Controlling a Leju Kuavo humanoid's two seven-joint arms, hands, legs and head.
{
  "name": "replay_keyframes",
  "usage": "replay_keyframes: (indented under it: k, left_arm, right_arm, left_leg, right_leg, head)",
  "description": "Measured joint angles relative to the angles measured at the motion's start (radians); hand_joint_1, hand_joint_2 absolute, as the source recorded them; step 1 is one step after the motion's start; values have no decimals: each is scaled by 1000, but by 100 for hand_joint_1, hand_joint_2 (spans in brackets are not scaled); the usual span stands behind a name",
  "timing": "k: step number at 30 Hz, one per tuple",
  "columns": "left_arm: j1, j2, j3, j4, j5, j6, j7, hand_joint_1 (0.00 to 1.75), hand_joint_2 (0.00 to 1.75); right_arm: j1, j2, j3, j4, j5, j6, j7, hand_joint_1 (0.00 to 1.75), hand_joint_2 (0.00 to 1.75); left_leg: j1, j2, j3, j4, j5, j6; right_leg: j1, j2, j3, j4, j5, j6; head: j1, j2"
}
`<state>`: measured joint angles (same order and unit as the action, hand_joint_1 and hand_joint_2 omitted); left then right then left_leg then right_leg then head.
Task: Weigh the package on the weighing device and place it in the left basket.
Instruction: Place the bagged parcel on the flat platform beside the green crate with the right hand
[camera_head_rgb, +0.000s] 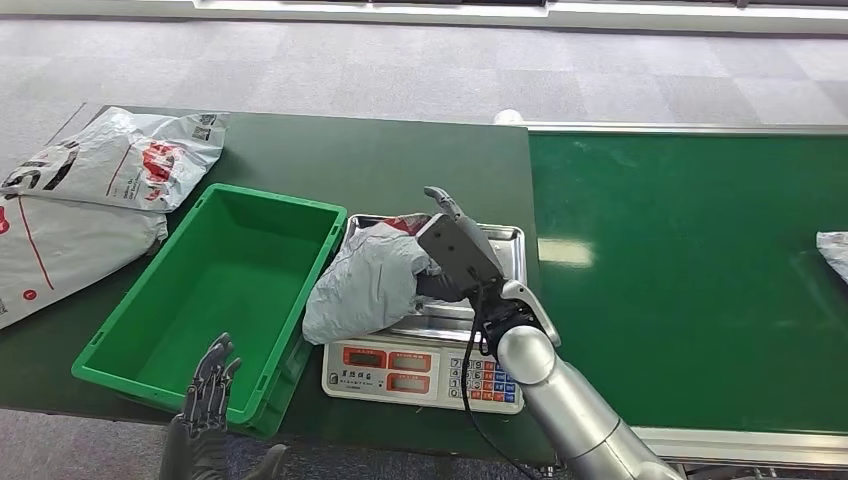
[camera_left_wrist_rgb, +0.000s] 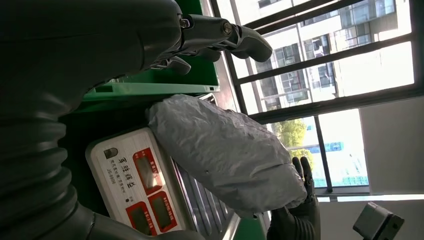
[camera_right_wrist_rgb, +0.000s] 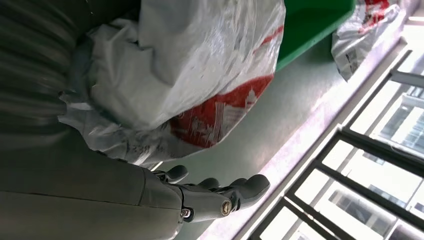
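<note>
From the head view, the grey package (camera_head_rgb: 368, 282) lies on the scale (camera_head_rgb: 425, 340) beside the green basket (camera_head_rgb: 215, 295) on the bench (camera_head_rgb: 400, 165); the right hand (camera_head_rgb: 455, 255) grips its side, while the left hand (camera_head_rgb: 210, 385) hangs spread and unladen. The left wrist view shows the package (camera_left_wrist_rgb: 225, 155) draped over the scale's pan. In the right wrist view, the package (camera_right_wrist_rgb: 190, 70) presses against the palm.

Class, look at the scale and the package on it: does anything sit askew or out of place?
Yes. The package is not squarely on the scale: it overhangs the pan's left edge toward the green basket. The right hand rests against it.
</note>
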<state>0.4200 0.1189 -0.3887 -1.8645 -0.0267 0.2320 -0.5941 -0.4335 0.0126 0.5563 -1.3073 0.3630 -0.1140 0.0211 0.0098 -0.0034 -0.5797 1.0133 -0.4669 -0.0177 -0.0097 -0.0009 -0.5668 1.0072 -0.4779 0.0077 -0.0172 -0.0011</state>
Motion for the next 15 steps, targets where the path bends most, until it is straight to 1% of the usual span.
replay_keyframes:
  k: [5,8,10,12,15]
  left_arm:
    - [-1,-26,16,-3,-9,-8,5,0,175]
    - [-2,-35,17,-6,-42,-22,21,0,175]
    - [-4,-43,18,-12,-92,-45,61,0,175]
    - [-11,-56,20,-21,-142,-78,117,0,175]
    - [-31,-75,21,-29,-203,-137,188,0,175]
  right_arm:
    - [49,-21,-37,-94,8,6,-1,0,175]
    - [71,-29,-51,-127,42,-12,-10,0,175]
    - [106,-45,-76,-169,82,-26,-12,0,175]
    - [165,-71,-121,-223,108,-24,-14,0,175]
    - [282,-110,-233,-293,114,-8,-45,0,175]
  left_leg:
    - [0,1,0,0,0,0]
    - [0,0,0,0,0,0]
    - [0,-1,1,0,0,0]
    - [0,-3,1,1,0,0]
    - [0,-5,-1,1,-1,2]
  right_leg:
    - [0,1,-1,0,0,0]
    - [0,0,-1,0,0,0]
    - [0,-1,-1,0,0,0]
    - [0,-3,0,-1,-1,1]
    - [-2,-6,1,-1,-2,2]
  head:
    - [0,0]
    - [0,0]
    - [0,0]
    - [0,0]
    - [0,0]
